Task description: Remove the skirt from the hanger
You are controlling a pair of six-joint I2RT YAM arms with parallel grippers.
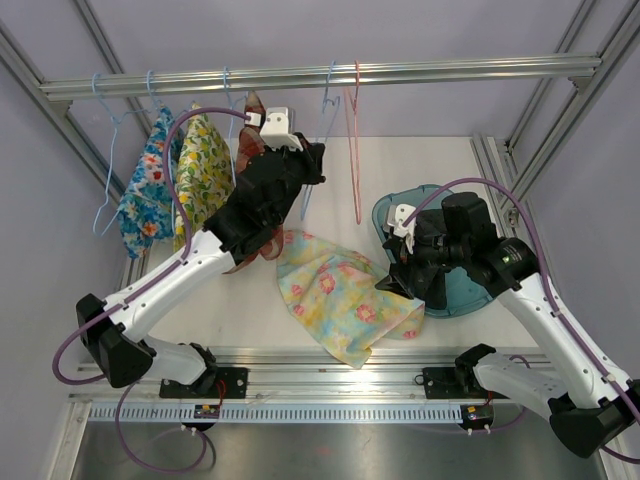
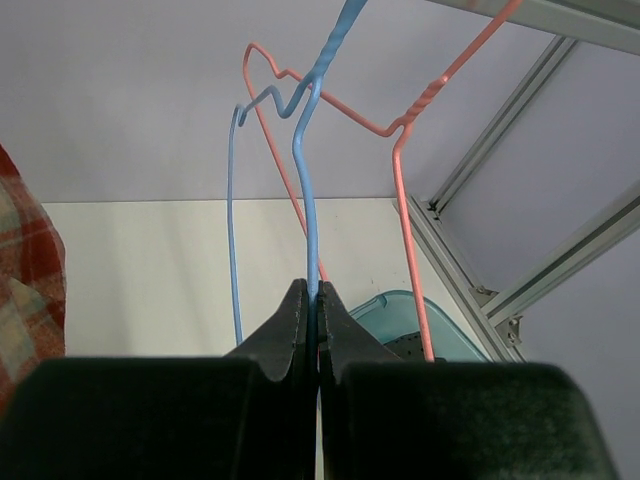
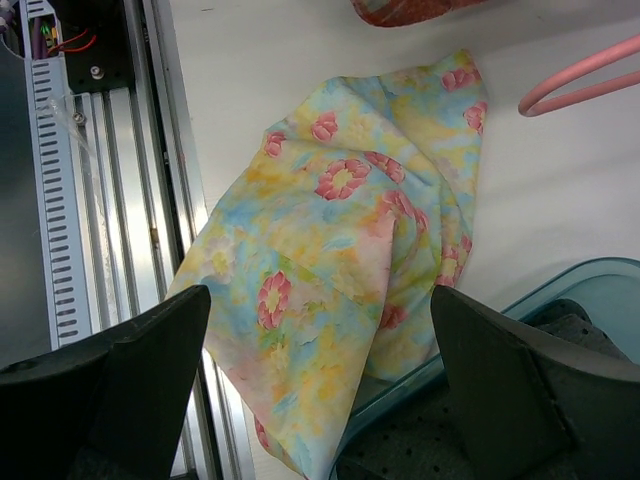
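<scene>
1. Skirt [image 1: 340,295]: pastel floral, lying crumpled at the front centre of the desk [image 1: 440,160], off the blue hanger [image 2: 303,200].
2. Edges: the skirt's near corner overlaps the front rail [image 1: 300,355]. Its right edge touches the teal bin [image 1: 392,215]. Bare desk lies behind it, under the pink hanger [image 1: 356,160].
3. Left pincer [image 2: 313,300]: jaws together, clamped on the blue hanger's wire.
4. Right pincer [image 3: 320,295]: jaws wide apart over the skirt, gripping nothing.

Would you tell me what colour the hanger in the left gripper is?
Blue; the hanger shows best in the left wrist view.
</scene>
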